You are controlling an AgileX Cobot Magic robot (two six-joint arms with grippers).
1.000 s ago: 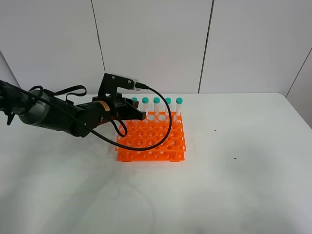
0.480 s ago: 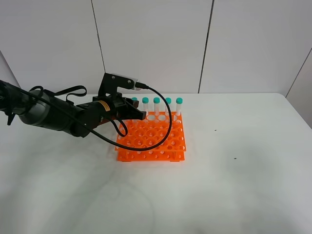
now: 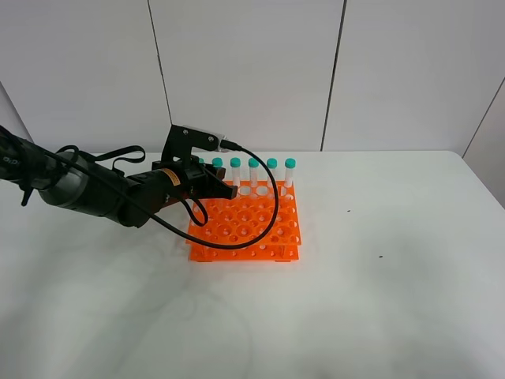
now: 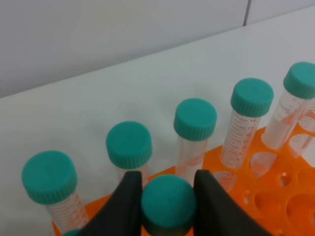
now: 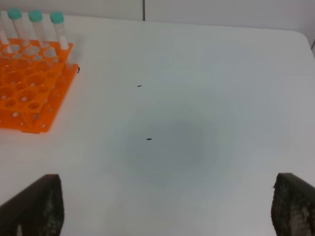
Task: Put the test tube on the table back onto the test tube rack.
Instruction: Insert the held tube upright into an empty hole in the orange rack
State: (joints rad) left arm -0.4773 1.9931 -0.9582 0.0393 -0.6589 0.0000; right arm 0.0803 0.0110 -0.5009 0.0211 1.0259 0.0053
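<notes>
Moved: left gripper (image 4: pixel 168 196) slightly lower | clamps test tube (image 4: pixel 167 204) over test tube rack (image 3: pixel 246 224) | right gripper (image 5: pixel 162 206) spread wide

Tubes (image 3: pixel 253 171) in rack's (image 3: pixel 260 237) back row

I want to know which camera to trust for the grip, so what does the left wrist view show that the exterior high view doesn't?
Only the left wrist view shows the grip itself: the left gripper is shut on a test tube, its black fingers pressed against either side of the teal cap, in front of the back row of capped tubes.

Only the exterior high view shows part of the left arm, the full test tube rack and the table around it.

Both show the orange rack and the row of teal-capped tubes standing in it.
</notes>
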